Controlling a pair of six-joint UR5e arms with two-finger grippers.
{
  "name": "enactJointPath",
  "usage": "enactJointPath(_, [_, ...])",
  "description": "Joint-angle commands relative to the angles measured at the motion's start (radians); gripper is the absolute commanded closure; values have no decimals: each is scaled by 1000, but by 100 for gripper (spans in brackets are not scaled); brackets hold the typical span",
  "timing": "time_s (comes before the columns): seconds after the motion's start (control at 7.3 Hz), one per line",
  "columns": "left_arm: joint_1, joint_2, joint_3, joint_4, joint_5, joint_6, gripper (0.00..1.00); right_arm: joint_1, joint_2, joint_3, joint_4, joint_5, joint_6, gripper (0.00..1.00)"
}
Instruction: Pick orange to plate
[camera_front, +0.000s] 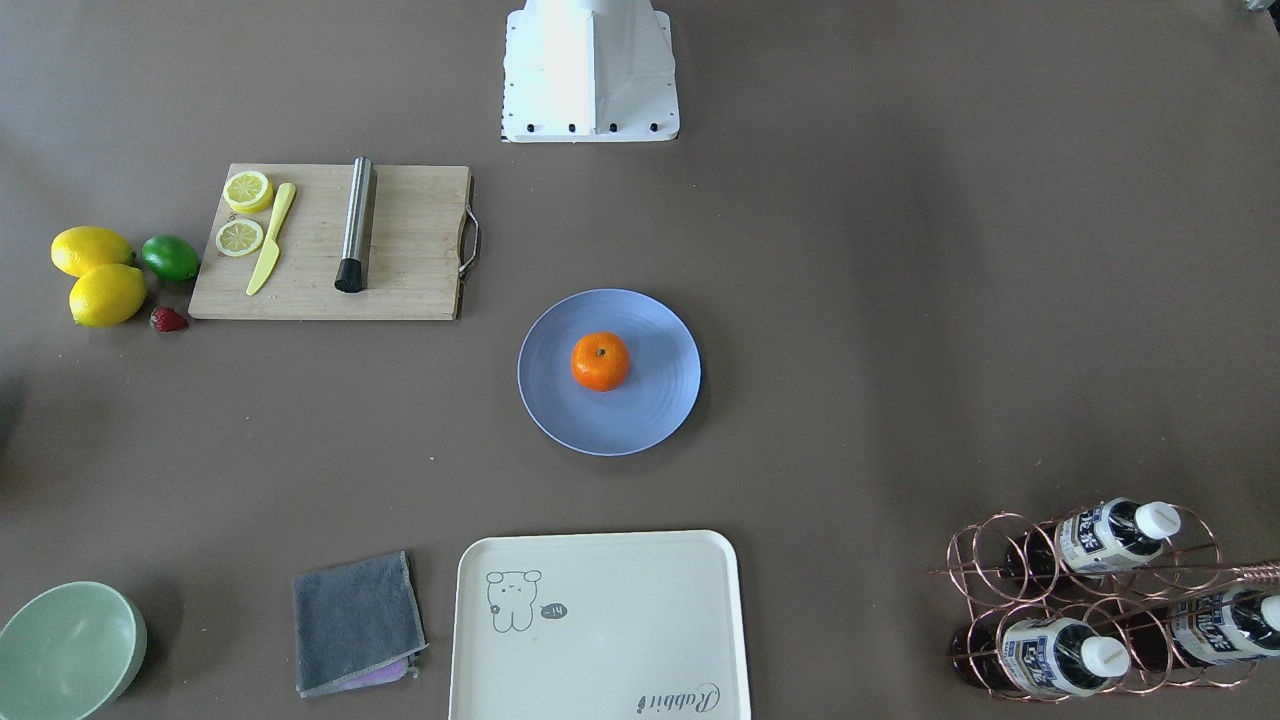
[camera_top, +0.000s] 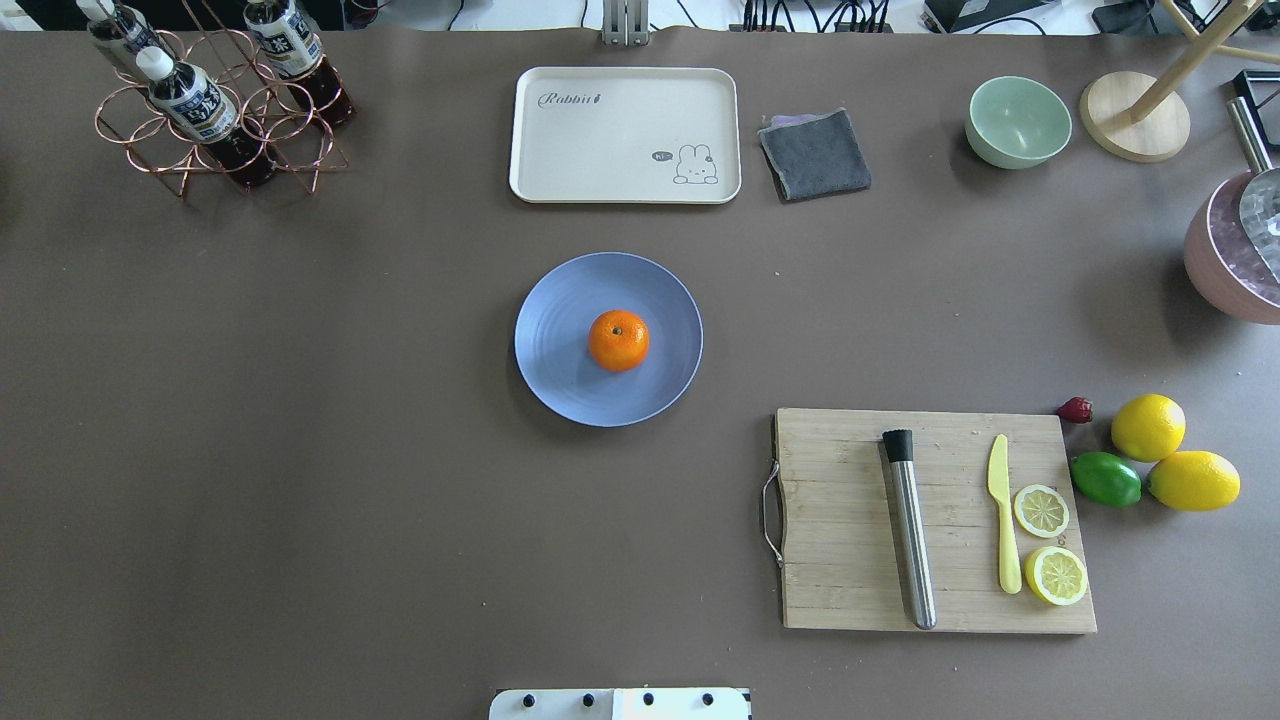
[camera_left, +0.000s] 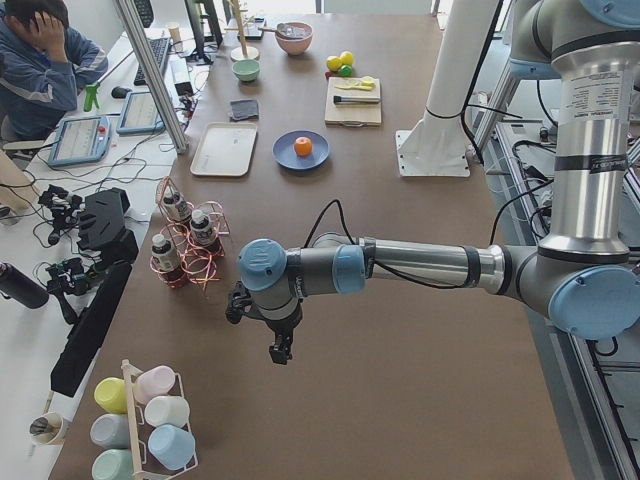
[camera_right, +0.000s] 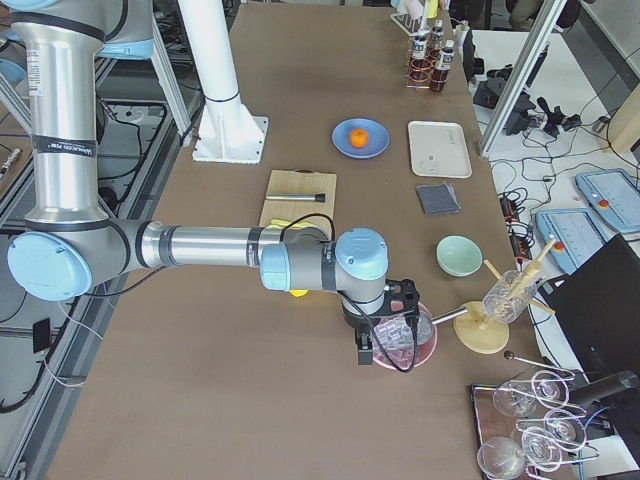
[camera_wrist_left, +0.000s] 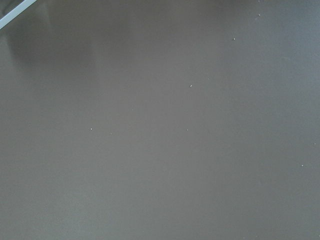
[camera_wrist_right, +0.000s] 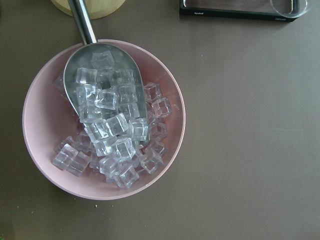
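Note:
The orange (camera_front: 600, 361) rests stem-up near the middle of the periwinkle-blue plate (camera_front: 640, 420), at the table's centre; the overhead view shows the orange (camera_top: 618, 340) on the plate (camera_top: 560, 380) too. No gripper is near them. In the exterior left view my left gripper (camera_left: 278, 350) hangs over bare table far from the plate (camera_left: 285, 155). From the right end of the table, my right gripper (camera_right: 365, 355) is seen hovering above a pink bowl of ice cubes (camera_wrist_right: 102, 120). Whether either gripper is open or shut I cannot tell.
A cutting board (camera_top: 935, 520) carries a steel muddler, a yellow knife and lemon slices. Lemons (camera_top: 1148, 427), a lime (camera_top: 1106, 479) and a strawberry lie beside it. A cream tray (camera_top: 625, 135), grey cloth (camera_top: 814, 153), green bowl (camera_top: 1018, 121) and bottle rack (camera_top: 215, 100) line the far edge.

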Motion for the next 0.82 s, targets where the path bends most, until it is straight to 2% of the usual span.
enactJointPath(0.0, [-1, -2, 1, 0, -1, -2, 2, 0, -17, 7, 16, 1, 18, 0])
enactJointPath(0.68, [-1, -1, 3, 0, -1, -2, 2, -1, -19, -3, 25, 3, 16, 0])
